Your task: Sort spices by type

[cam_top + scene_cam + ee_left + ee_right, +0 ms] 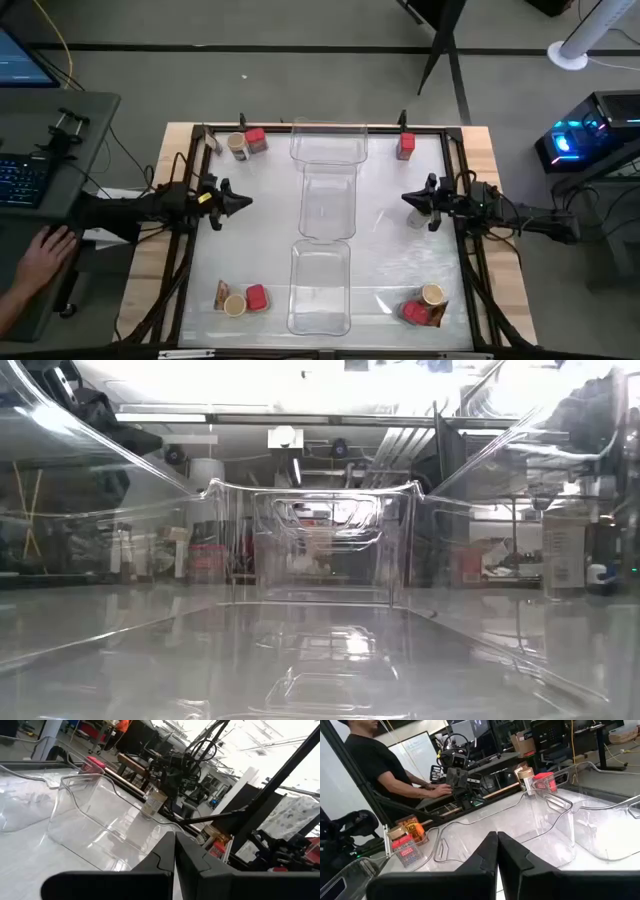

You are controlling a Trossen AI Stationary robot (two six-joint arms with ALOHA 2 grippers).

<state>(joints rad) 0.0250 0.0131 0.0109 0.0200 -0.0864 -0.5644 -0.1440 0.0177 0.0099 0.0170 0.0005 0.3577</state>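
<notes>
Spices sit unsorted in corner clusters, a tan-topped jar [418,215] just beside the right gripper [408,199], both grippers' fingers pressed together, empty; sorting seems unstarted, next needing opened fingers.

Both arms are dark, almost black, thin and bumpy. The left arm [150,205] has a small yellow spot. Black cables trail behind the right arm [520,218].

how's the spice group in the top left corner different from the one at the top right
The top-left group shows a red box, a tan-topped jar and more beside them, huddled together; the top-right spot shows only a lone red box. The group lies nearer the left gripper, the lone box nearer the right gripper. Both sit outside the clear trays.
</notes>
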